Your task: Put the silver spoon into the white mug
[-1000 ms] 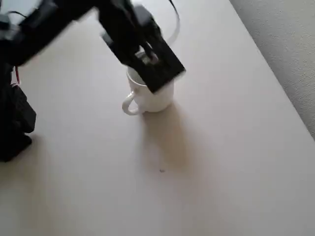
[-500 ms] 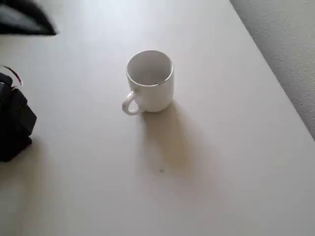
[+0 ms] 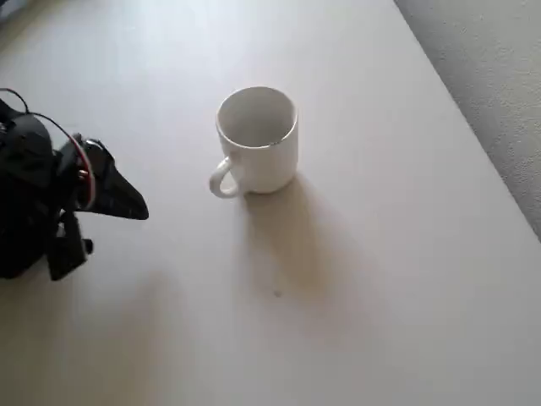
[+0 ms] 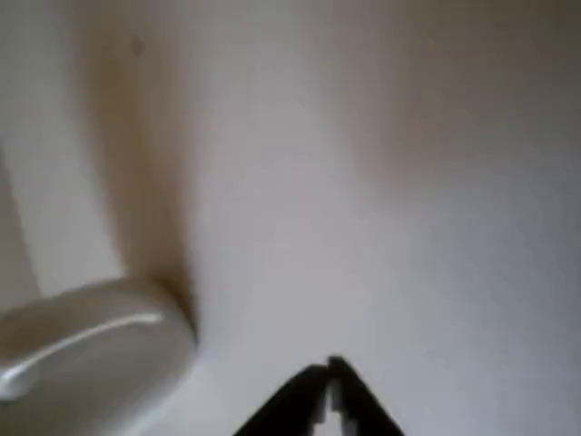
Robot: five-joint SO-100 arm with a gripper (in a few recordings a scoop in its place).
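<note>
A: Where does the white mug (image 3: pixel 258 139) stand?

B: Upright on the pale beige table (image 3: pixel 380 279), in the overhead view toward the upper middle, its loop handle turned to the lower left. Its shadow falls on the table just below it.

A: And what is inside it?

B: The inside is white, as far as the overhead view reaches. A thin dark-and-bright line curves along the lower inner rim; whether that is the silver spoon or only a reflection cannot be told. The spoon cannot be made out for certain anywhere else, neither on the table around the mug nor in the gripper.

A: Where is the gripper relative to the mug?

B: In the overhead view the gripper (image 3: pixel 135 207) is well to the left of the mug and a little lower, at the end of the black arm (image 3: pixel 34 190) that sits at the picture's left edge. Red and black wires loop over the arm. The pointed tip aims right, toward the mug's side of the table, apart from the mug.

A: How do the two fingers stand?

B: In the wrist view the gripper (image 4: pixel 329 374) shows its two dark fingers meeting at the tips, closed together with nothing between them. The mug (image 4: pixel 91 363) appears blurred at the lower left of that view, beside the fingers but not touching them
</note>
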